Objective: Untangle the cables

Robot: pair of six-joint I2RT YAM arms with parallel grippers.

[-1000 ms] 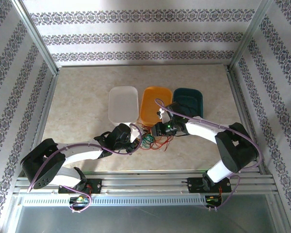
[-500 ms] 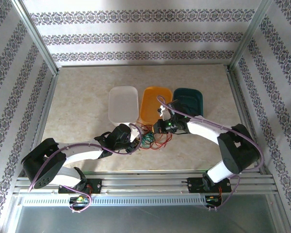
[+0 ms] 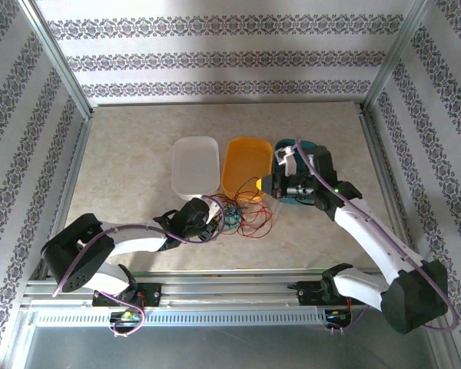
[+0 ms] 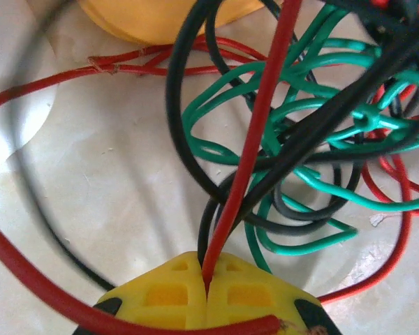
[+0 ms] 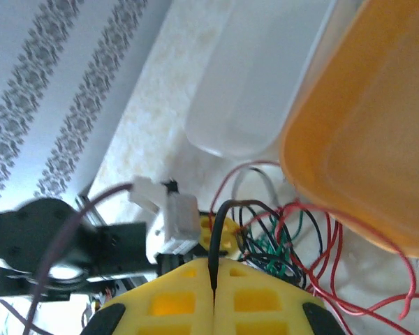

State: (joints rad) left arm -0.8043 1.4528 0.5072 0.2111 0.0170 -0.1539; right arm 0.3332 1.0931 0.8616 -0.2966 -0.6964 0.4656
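in the top view the cables lie in a loose tangle on the worktop, just at 6 o'clock of the orange tray. the white tray stands at 9 o'clock of the orange one. the teal tray stands at 3 o'clock, partly under the right arm. the left end effector sits at 9 o'clock of the tangle. the right end effector sits at 1 o'clock of it, by the orange tray's near corner.

that view is too small to show the 2 grips, but the wrist views show them. in the left wrist view the left end effector is clenched on a red cable. it runs straight toward 12 o'clock, across the green cable and a black loop. in the right wrist view the right end effector is clenched on a black cable. it runs up to 12 o'clock, then bends toward the tangle at 3 o'clock. this view also shows the left arm at 9 o'clock.
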